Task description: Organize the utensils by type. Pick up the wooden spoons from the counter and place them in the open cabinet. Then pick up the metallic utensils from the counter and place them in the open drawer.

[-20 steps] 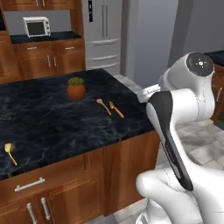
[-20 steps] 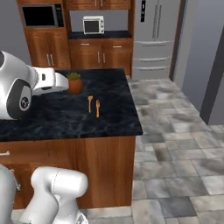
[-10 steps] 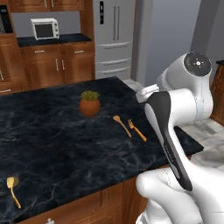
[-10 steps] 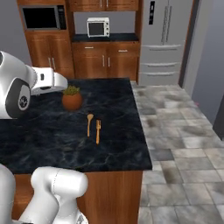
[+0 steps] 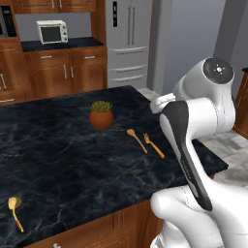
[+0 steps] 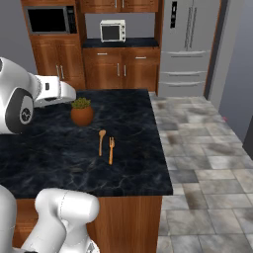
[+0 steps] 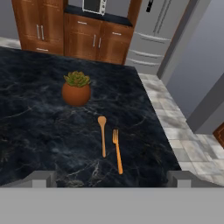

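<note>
We see the spoon (image 7: 102, 134) and the fork (image 7: 117, 150) lying side by side on the dark bench (image 7: 39, 131), close together but apart, handles pointing toward the near edge. Both look orange-brown, so telling wood from metal by colour is shaky here; we judge the spoon wooden and the fork the metallic one by shape only. A second spoon (image 5: 14, 210) sits well apart, near the bench's front edge in the left base view. A potted plant (image 7: 76, 89) stands behind the pair, near but not touching.

The gripper (image 7: 111, 179) hangs above the bench with fingers (image 7: 41, 178) spread wide, holding nothing. We judge the task barely started: no utensil lifted yet.

Risks from here:
- Spoon and fork lie so close that wide-spread fingers could straddle both or knock the fork while closing on the spoon. Cause: tight gap between them.
- Thin, flat handles on a hard bench; fingers may slip over or scrape stone. Cause: low profile, descent too shallow or too deep.
- Wrong sorting, fork into cabinet. Cause: similar colour.
- A nudged utensil could slide off the near edge; the far spoon is already close to the edge.
- We cannot see the open cabinet or drawer, so the carry likely needs the base to drive, and a loose pinch could drop the utensil.
</note>
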You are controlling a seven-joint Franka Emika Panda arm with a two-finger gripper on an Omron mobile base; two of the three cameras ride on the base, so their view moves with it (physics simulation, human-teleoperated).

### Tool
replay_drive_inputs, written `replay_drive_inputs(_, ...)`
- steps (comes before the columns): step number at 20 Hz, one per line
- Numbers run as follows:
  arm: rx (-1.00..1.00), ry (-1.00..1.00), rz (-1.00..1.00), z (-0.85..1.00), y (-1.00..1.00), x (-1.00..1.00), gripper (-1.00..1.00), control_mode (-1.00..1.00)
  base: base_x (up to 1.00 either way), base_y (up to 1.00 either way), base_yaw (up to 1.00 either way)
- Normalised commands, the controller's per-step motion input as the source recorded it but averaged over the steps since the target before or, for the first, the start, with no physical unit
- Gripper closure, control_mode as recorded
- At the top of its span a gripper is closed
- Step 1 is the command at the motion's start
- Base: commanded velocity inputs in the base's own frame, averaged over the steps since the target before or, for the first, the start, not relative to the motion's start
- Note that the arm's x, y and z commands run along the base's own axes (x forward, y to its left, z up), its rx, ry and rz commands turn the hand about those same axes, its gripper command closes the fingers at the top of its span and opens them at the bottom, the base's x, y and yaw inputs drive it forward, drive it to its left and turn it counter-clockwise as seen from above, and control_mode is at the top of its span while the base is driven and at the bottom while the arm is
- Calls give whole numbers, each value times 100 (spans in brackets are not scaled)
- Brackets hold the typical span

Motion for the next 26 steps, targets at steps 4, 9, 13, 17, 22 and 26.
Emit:
replay_drive_inputs(4, 0, 0, 0, 0, 0, 0, -100, 100, 0, 0, 0)
replay_drive_inputs(9, 0, 0, 0, 0, 0, 0, -100, 100, 1, 0, 0)
replay_drive_inputs(13, 0, 0, 0, 0, 0, 0, -100, 100, 5, 0, 0)
replay_drive_inputs(17, 0, 0, 0, 0, 0, 0, -100, 100, 6, 0, 0)
replay_drive_inputs(22, 0, 5, 0, -2, -1, 29, -100, -100, 2, 0, 0)
replay_drive_inputs(26, 0, 7, 0, -9, -4, 56, -100, -100, 0, 0, 0)
